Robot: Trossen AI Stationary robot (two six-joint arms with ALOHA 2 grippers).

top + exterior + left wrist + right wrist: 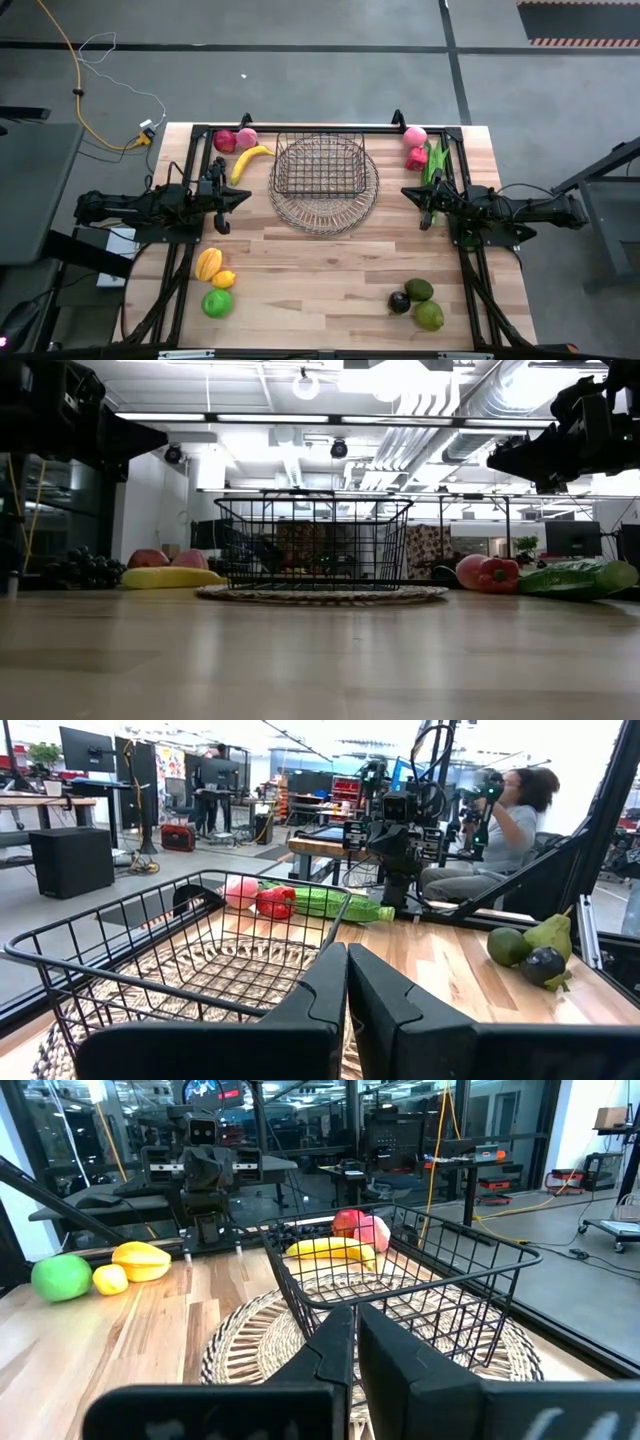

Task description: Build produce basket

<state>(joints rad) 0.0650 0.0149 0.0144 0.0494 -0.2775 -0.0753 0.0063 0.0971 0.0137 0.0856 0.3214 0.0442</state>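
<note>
The basket [318, 165], dark wire with upright sides, stands empty on a wider round woven dish [325, 205] near the middle of the bench's [330, 270] far edge. The produce lies in four clusters toward the corners. At the far left: a red apple [225, 141], a pink fruit [247, 137] and a banana [250, 160]. At the far right: a pink fruit [415, 135], a red pepper [416, 158] and a long green vegetable [434, 160]. At the near left: an orange-yellow fruit [208, 264], a lemon [224, 280] and a green round fruit [217, 303]. At the near right: a dark purple piece [399, 302], an avocado [419, 290] and a green pear [430, 316].

The left gripper [243, 199] hangs beside the basket's left side with its fingers pressed together, holding nothing. The right gripper [408, 191] hangs beside the dish's right edge, fingers likewise together and empty.

The low view shows a dark grape bunch [85, 568] left of the banana, and that both arms sit well above the bench. The left wrist view alone shows a seated person [500, 830] past the bench's right edge.

The bench is pale wood planking. The room around it has a grey concrete floor, desks, monitors and ceiling ducts.
</note>
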